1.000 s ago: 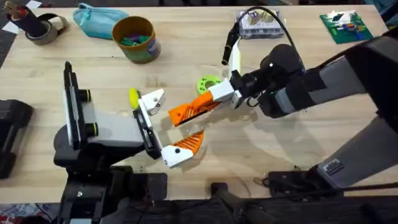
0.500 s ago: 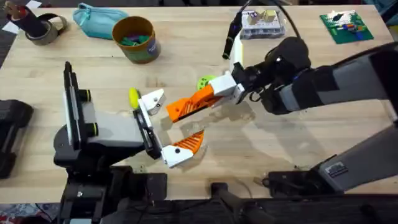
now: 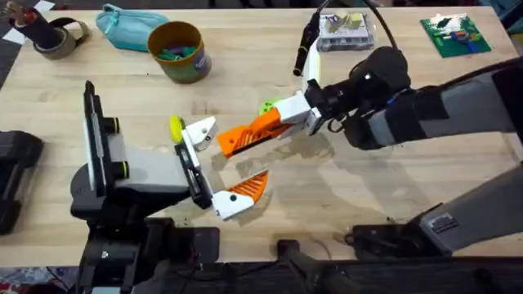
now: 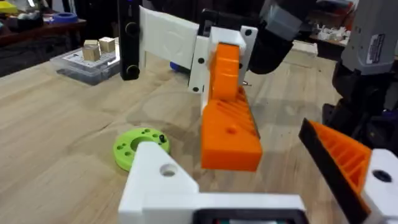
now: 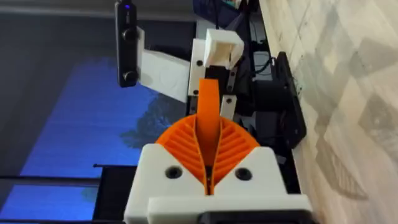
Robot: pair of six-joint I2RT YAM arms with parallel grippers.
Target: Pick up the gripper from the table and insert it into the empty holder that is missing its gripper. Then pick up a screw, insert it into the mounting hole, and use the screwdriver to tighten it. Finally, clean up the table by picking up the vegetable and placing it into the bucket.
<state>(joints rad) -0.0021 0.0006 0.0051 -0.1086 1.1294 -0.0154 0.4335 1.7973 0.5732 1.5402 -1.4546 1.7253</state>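
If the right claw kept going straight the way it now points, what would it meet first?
Most likely the holder. The right claw, shut on the gripper, aims at that white bracket, with hardly any gap between them. Height is unclear, so the tip might pass just over it.

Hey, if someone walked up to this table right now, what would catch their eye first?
Probably the right gripper mid-table, its bright orange fingers shut on an orange gripper and pointing at the white holder with the yellow-green knob. Next, the orange finger already on the stand below it, then the yellow bucket at the back left.
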